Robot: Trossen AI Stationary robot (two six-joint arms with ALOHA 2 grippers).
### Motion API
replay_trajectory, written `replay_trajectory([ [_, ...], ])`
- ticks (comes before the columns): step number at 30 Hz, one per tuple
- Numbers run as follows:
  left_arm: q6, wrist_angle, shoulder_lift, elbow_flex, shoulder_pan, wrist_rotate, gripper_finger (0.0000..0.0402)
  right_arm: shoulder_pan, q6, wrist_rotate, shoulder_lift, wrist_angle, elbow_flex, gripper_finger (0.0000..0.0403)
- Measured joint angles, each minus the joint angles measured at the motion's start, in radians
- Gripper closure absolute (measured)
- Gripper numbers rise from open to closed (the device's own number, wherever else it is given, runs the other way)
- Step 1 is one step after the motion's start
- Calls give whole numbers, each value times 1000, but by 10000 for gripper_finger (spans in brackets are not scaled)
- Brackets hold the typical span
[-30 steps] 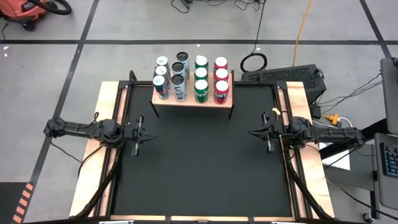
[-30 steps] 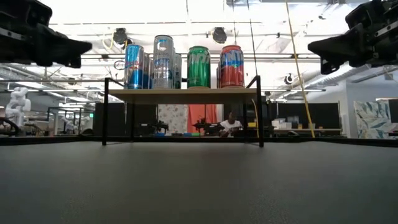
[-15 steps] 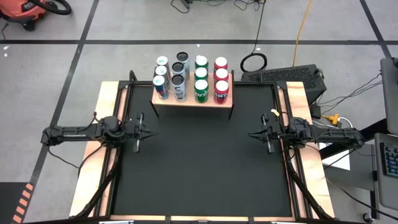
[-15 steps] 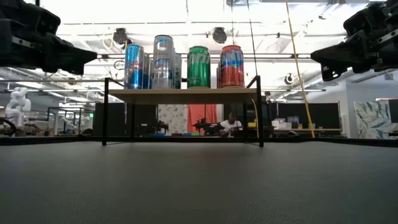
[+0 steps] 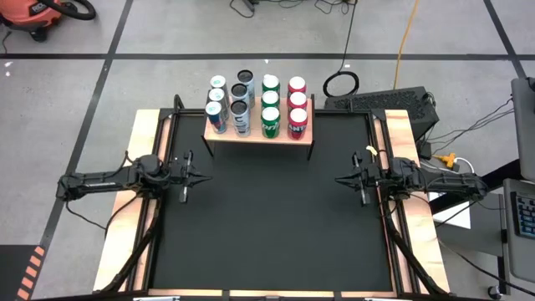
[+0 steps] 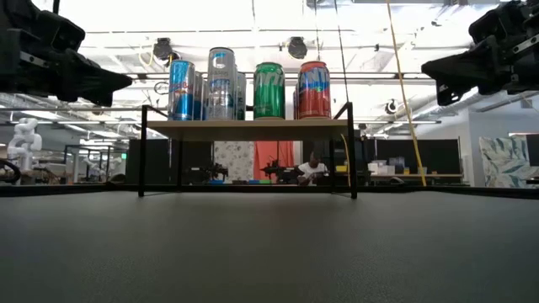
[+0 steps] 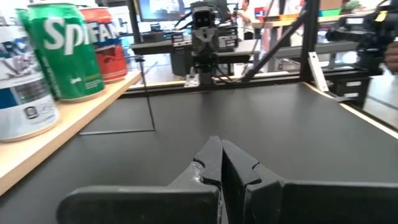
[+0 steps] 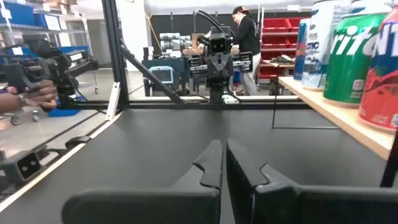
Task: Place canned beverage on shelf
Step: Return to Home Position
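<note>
1. high view: the shelf (image 5: 251, 137) stands at the far edge of the black surface (image 5: 267, 242), midway between the two arms. twelve cans (image 5: 269, 99) stand upright on it in four columns of three: blue-and-silver, dark-topped silver, green and red, from left to right.
2. high view: the left hand (image 5: 201, 177) sits at the left side of the surface and the right hand (image 5: 338, 179) at the right side. their tips point toward each other, and both are well apart from the shelf.
3. low view: the front row of four cans shows, partly covering those behind. this view shows the thin black legs (image 6: 141, 151) lifting the light-wood board off the surface, and both hands held above the surface at about can height. a seated person (image 6: 313, 168) shows far off, under the board.
4. left wrist view: the left hand's fingers (image 7: 210, 160) are closed together and grip nothing. a green can (image 7: 65, 53) and a red can (image 7: 109, 40) stand near the board's front edge, and the other arm faces across the surface.
5. right wrist view: the right hand's fingers (image 8: 210, 163) are likewise closed and empty. the shelf's can fronts show to one side, and a standing person (image 8: 247, 34) is in the room beyond.
</note>
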Motion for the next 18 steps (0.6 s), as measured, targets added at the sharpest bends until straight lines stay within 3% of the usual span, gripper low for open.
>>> replay_trajectory([
  [6,-7,-9,-6,0,0,-51,401,0,-24,80,-13,-15,0,403],
  [18,0,-9,-7,-1,0,-73,401,0,-13,79,-13,-16,0,403],
])
